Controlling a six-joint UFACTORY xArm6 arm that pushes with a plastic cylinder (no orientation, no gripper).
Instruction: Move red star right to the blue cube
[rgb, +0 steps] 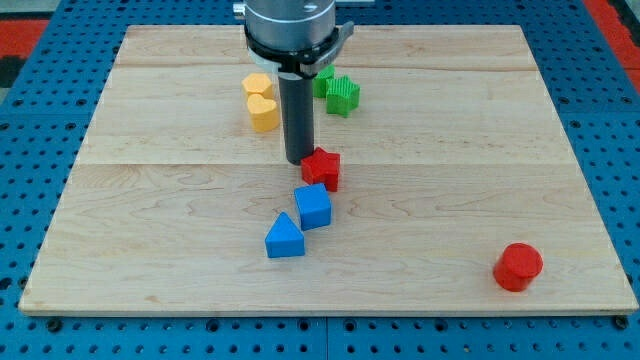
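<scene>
Rod tip: my tip (299, 160), the lower end of the straight dark rod, stands on the pale wooden board (480, 120) just at the upper-left edge of the red star-shaped block (322, 167), touching it or nearly so; the rod has no jaws, so nothing is pinched or held, and it can only push. That placement suggests a push directed toward the view's lower right.

Ordered from the view's bottom to its top: a red cylindrical block (517, 267) lies well apart at the lower right; a blue triangular block (284, 238) sits just below and left of the blue cube (313, 206); the red star lies directly above the cube, close to its upper right corner, apparently touching or almost so. It does not yet stand to the cube's right, so the task is judged incomplete.

Farther up are a yellow heart-shaped block (263, 113) with a second yellow block (257, 86) behind it, and a green star-shaped block (342, 95) beside a second green block (323, 80), partly hidden by the rod.

The red star is small, glossy, with blunt points and a darker side face.
</scene>
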